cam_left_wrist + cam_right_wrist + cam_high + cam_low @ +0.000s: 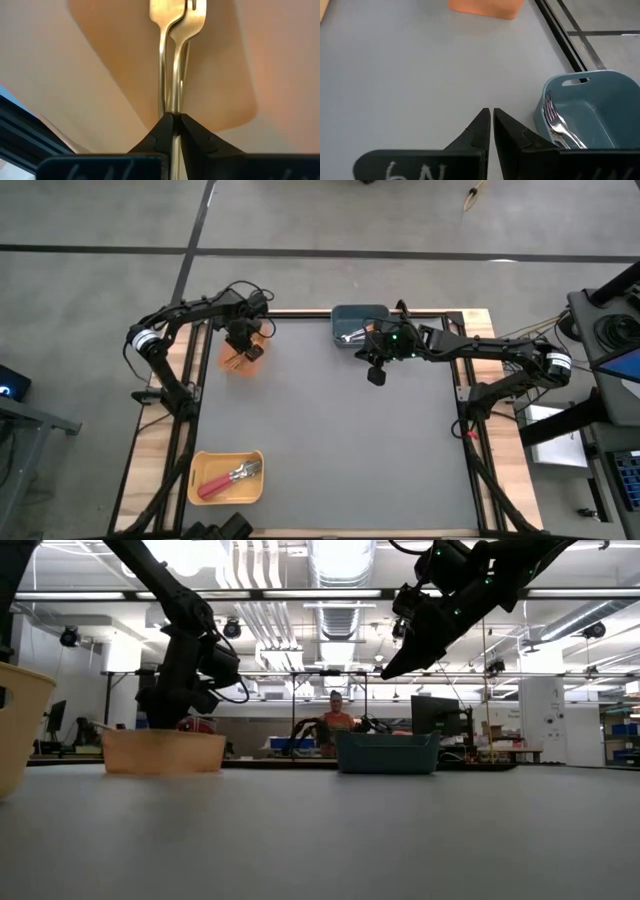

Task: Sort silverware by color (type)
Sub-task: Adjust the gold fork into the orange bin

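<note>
Your left gripper is closed tight on two gold forks, held above the orange bin at the table's back-left. Your right gripper, nearly closed w/ nothing in it, hangs beside the blue-grey bin, which holds silver forks. Red-handled forks lie in the yellow bin.

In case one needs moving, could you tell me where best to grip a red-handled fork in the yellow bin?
Likely from straight above, pinching a red handle: the forks lie flat in the open-topped yellow bin, handles clear of the tines.
</note>
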Available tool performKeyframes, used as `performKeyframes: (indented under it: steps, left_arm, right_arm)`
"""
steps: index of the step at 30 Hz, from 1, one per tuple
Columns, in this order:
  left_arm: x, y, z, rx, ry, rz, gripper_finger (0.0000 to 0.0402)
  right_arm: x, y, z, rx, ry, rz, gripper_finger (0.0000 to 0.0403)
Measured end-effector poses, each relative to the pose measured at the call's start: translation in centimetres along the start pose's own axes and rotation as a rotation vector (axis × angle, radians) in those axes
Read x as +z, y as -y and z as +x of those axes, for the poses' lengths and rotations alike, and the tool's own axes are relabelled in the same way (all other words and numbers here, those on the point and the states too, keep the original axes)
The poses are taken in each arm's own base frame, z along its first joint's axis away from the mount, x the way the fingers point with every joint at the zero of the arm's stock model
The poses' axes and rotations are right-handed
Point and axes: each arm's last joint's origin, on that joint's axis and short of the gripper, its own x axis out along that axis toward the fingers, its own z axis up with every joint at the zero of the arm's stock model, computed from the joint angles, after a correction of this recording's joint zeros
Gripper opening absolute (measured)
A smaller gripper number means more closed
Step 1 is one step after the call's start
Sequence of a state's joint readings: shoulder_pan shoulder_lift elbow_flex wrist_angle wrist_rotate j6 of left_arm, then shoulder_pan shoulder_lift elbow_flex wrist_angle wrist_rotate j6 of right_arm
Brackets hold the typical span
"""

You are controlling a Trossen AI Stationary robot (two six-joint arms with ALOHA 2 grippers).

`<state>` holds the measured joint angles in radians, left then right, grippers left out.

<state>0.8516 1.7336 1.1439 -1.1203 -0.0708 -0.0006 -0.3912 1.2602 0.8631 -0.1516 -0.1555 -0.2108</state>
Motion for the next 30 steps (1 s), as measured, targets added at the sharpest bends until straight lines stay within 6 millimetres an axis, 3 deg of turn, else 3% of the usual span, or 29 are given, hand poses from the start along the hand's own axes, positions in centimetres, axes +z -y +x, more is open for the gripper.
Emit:
performKeyframes:
  steps: [8,21,30]
  left_arm:
    - [0.0,0.0,-0.4,-0.001,-0.002,-0.009,0.0003]
    - [0.6,-0.7,-3.8,0.131,0.033,-0.012,0.0002]
    - [0.3,-0.9,-3.6,0.252,-0.003,-0.003,0.0002]
  right_arm:
    - [0.0,0.0,0.0,0.0,0.0,-0.001,0.0013]
    - [0.0,0.0,0.0,0.0,0.0,-0.003,0.0013]
    - [0.0,0.0,0.0,0.0,0.0,-0.01,0.0013]
